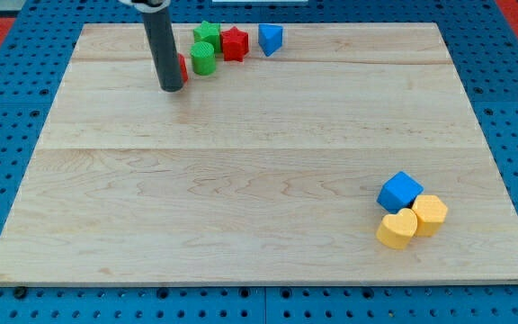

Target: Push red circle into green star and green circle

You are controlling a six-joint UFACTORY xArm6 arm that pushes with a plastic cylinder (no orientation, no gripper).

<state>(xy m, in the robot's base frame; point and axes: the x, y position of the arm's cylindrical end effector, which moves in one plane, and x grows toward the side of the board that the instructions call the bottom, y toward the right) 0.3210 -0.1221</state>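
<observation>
Near right, the yellow blocks sit idle; far left, my clawless tip hides most of the red circle, just short of the green circle and green star.

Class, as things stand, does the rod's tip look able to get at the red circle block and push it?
Probably yes: my tip already sits against the red circle block, mostly hidden behind the rod, with the green circle block just to its right.

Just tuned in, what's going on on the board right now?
My tip is at the view's top left, pressed against the red circle, which it mostly hides. Just to the right sit the green circle and green star, then a red star and a blue block. The red circle looks close to the green circle; contact is unclear.
</observation>
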